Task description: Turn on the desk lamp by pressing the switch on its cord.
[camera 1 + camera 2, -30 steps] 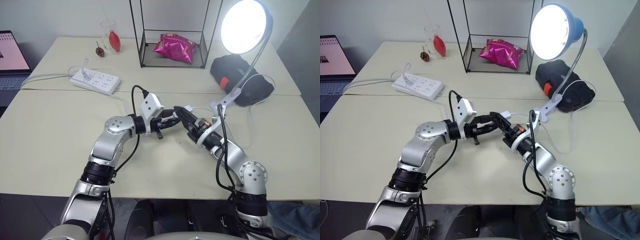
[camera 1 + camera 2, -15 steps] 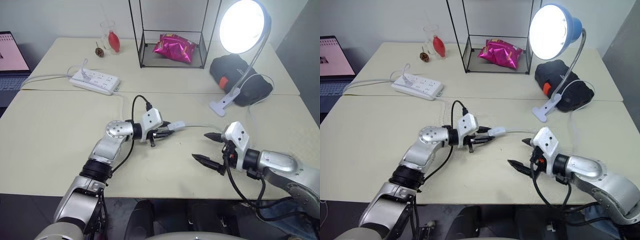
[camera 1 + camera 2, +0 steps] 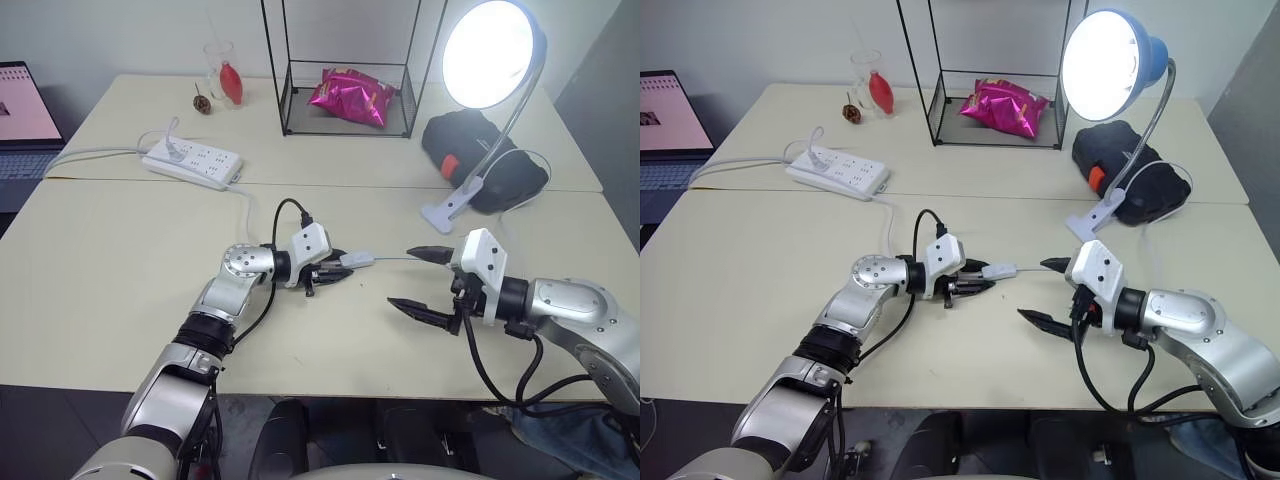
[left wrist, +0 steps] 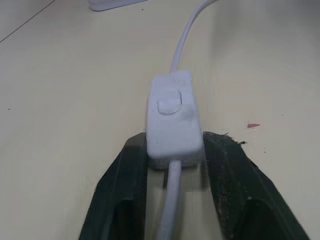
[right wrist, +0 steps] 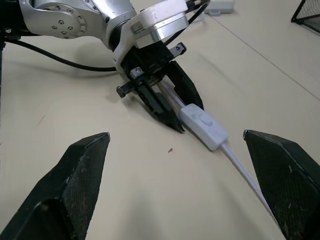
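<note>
The switch point(image 3: 357, 260) lay on the front table point(image 3: 100, 270), its near end between the 2 fingers of the left gripper point(image 3: 335, 272), whose jaws stood slightly apart and flanked it; whether they pressed it could not be told. The cord point(image 3: 395, 259) ran from it toward the lit desk lamp point(image 3: 490, 55), clipped beside a black bag point(image 3: 470, 140). The right gripper point(image 3: 420, 282) hovered near, jaws wide and empty, well clear of the switch. Behind stood a power strip point(image 3: 192, 162), a wire frame point(image 3: 345, 70) around a pink packet point(image 3: 350, 97), a glass point(image 3: 218, 65) and a laptop point(image 3: 22, 110).
</note>
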Controlling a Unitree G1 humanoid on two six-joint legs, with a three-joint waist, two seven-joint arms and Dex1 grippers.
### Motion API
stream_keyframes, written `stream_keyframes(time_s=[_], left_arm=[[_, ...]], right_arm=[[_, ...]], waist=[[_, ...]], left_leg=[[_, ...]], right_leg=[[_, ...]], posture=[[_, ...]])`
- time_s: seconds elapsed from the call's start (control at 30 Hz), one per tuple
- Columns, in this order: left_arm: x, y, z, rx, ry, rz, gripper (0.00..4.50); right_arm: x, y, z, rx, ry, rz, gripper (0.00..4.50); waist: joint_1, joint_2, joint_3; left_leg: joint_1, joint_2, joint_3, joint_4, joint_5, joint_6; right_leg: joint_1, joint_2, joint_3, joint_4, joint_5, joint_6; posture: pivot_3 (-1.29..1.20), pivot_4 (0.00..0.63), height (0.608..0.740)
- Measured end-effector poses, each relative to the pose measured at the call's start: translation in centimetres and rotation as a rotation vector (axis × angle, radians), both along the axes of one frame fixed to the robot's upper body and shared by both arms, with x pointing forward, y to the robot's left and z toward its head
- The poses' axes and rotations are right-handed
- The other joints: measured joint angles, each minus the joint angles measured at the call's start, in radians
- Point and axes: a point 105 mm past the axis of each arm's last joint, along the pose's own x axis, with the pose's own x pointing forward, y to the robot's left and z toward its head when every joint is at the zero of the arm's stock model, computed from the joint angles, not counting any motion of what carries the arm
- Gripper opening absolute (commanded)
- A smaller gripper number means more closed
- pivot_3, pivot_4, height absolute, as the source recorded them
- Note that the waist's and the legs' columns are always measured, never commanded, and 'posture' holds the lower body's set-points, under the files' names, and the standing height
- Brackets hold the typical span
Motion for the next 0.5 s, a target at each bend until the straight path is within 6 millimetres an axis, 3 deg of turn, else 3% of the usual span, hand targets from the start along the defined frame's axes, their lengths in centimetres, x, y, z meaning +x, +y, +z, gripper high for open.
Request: stream_keyframes(time_s=[0.23,0.37,0.5], left_arm=[[0.2,0.4,0.1,-0.018,0.022,0.026,4.01],[-0.1,0.5,0.6,-0.044,0.030,0.039,4.01],[-0.9,2.1,3.2,-0.035,-0.027,0.062,4.01]], right_arm=[[0.3,0.0,0.5,0.039,-0.007,0.011,4.50],[0.7,-0.4,1.1,0.051,-0.015,0.017,4.50],[1.3,-1.1,1.0,0.028,-0.026,0.025,4.50]], waist=[[-0.001,0.000,0.000],[0.000,0.000,0.000],[-0.003,0.000,0.000]], left_leg=[[0.001,0.000,0.000,0.001,0.000,0.000],[0.000,0.000,-0.001,0.001,0.000,0.000],[0.001,0.001,-0.001,0.002,0.000,0.000]], right_leg=[[0.001,0.000,0.000,0.001,0.000,0.000],[0.001,0.000,0.000,0.001,0.000,0.000],[0.001,0.000,0.000,0.002,0.000,0.000]], posture=[[0.00,0.150,0.740],[0.00,0.150,0.740],[0.00,0.150,0.740]])
